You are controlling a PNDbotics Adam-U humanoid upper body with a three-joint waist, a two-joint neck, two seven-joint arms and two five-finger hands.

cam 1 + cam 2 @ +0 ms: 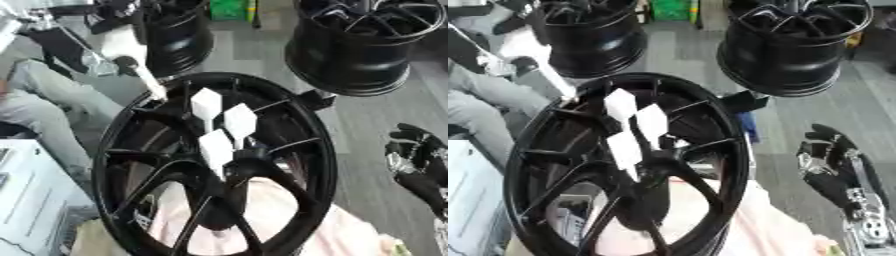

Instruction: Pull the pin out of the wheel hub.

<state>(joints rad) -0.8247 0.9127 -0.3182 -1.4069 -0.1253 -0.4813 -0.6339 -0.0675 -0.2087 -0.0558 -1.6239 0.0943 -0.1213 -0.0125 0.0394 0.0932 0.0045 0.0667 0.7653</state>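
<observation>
The black wheel hub filled the middle of both views, standing tilted with its spokes facing the camera. Three white hexagon-headed pins sat clustered near its centre, their heads close together. Another was already out, held in the left hand. The right hand hung at the right edge, well apart from the hub; whether its fingers were spread or curled could not be told. The left hand showed at the upper left of both views. The next move would call for carrying the held pin away from the hub and setting it down. Two more black rims stood behind. A pale pinkish cloth lay beneath the hub.
</observation>
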